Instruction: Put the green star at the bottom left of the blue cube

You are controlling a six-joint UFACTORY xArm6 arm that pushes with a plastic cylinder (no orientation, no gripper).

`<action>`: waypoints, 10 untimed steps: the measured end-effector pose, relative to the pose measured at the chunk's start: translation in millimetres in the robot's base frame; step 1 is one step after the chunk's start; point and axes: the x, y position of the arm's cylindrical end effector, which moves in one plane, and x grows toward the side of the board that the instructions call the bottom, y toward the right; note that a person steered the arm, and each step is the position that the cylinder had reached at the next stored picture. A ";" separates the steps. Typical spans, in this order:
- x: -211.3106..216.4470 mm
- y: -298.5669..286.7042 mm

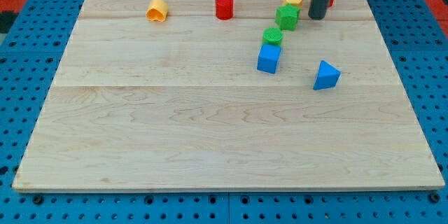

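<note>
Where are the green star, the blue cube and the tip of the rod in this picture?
green star [286, 17], camera view, on its top face.
blue cube [269, 59], camera view, on its front face.
my tip [317, 17], camera view, at the rod's lower end, right of the star.

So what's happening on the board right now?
My tip is at the view's top right, just right of the green star. The star sits above the blue cube, with a green cylinder between them, so it is not yet at the cube's bottom left.
</note>
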 end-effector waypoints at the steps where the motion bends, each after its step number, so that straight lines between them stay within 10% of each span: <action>1: 19.8 -23.9; 4: -30.0 -43.7; 10: 97.2 -107.3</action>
